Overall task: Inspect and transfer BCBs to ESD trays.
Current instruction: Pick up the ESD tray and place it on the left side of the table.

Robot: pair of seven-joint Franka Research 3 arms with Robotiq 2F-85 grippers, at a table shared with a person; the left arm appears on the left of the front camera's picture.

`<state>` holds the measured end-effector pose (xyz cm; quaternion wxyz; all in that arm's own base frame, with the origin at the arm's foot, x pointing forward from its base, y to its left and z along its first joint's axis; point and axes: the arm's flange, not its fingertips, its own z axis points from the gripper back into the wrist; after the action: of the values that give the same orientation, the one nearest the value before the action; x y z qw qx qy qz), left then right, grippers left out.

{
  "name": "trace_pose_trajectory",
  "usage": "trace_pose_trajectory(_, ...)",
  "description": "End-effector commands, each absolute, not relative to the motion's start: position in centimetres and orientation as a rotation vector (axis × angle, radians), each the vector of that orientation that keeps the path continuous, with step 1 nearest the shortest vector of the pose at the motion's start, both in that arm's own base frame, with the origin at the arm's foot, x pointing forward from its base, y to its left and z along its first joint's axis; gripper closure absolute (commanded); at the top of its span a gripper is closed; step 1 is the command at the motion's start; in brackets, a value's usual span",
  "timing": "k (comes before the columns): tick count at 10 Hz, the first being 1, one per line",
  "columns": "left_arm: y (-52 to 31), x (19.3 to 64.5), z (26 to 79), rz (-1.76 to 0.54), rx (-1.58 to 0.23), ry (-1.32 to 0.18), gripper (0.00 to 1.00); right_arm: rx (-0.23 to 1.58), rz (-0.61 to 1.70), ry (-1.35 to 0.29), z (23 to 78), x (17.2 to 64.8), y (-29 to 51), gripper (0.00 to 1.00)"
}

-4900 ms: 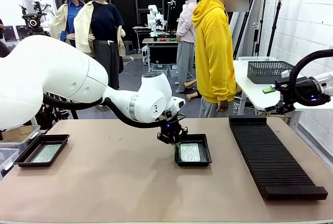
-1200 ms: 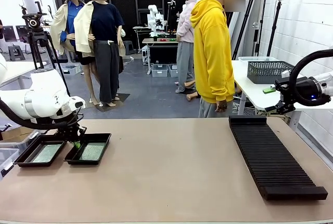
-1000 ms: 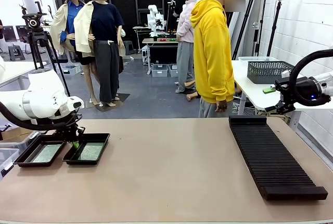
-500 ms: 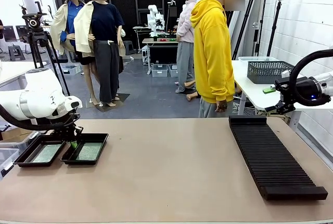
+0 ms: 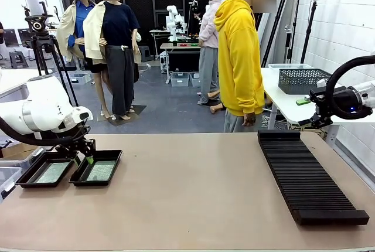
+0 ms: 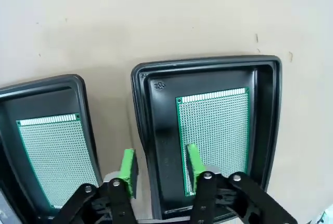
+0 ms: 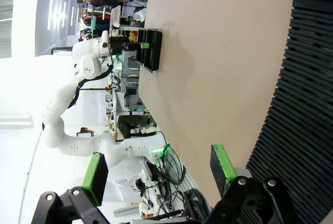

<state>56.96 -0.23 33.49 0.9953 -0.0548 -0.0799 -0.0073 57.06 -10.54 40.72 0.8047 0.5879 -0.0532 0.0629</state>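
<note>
BCBs lie flat, one in each of two black trays side by side at the desk's left end: the right tray (image 6: pixel 208 140) holds one board (image 6: pixel 216 130), the left tray (image 6: pixel 44 140) another (image 6: pixel 52 153). The left tool (image 6: pixel 158 169) sits at 10 o'clock of the right tray, pads spread apart and gripping nothing, straddling that tray's left rim. Both boards run long-axis 12 to 6 in the wrist view. The left arm is far nearer; the right tool (image 7: pixel 156 174) hangs open over the ribbed rack (image 5: pixel 307 176), well apart. Bare tan desk (image 5: pixel 187 205) spreads toward 3 o'clock, with a person in yellow (image 5: pixel 239 58) beyond
</note>
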Motion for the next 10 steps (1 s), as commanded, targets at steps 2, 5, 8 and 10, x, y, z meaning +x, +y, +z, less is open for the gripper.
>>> trace_pose_trajectory(2,1.0,56.3,35.7,-0.031,-0.136,-0.166,0.00,1.260,0.136,-0.111,40.7,57.1,-10.4,0.00)
trace_pose_trajectory(5,0.8,56.2,36.6,0.012,-0.124,-0.187,0.00,1.260,0.136,-0.111,40.7,57.1,-10.4,0.00)
trace_pose_trajectory(8,0.5,56.6,36.4,-0.006,-0.112,-0.181,0.00,1.260,0.136,-0.111,40.7,57.1,-10.4,0.00)
trace_pose_trajectory(10,0.5,56.6,36.4,-0.006,-0.112,-0.181,0.00,1.260,0.136,-0.111,40.7,57.1,-10.4,0.00)
